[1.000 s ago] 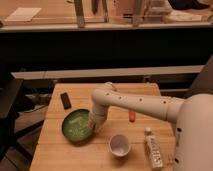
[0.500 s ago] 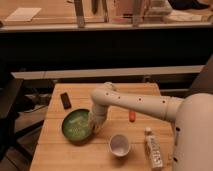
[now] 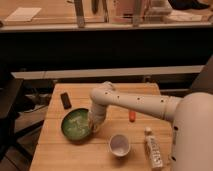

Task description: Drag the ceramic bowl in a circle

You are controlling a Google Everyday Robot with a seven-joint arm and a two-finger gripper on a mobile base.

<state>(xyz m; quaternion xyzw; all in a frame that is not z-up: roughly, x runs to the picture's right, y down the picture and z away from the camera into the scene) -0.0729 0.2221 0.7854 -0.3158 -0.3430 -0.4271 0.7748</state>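
The ceramic bowl (image 3: pixel 75 124) is a wide shallow green bowl with a pale speckled inside. It sits on the left half of the wooden table (image 3: pixel 55 150). My white arm reaches in from the right and bends down at its elbow. My gripper (image 3: pixel 93 125) is at the bowl's right rim, touching it or just over it.
A small white cup (image 3: pixel 119 145) stands in front of the arm. A bottle (image 3: pixel 153 149) lies at the front right. A small orange object (image 3: pixel 132 116) lies just in front of the arm. A dark rectangular object (image 3: pixel 65 100) lies at the back left. A ledge runs behind the table.
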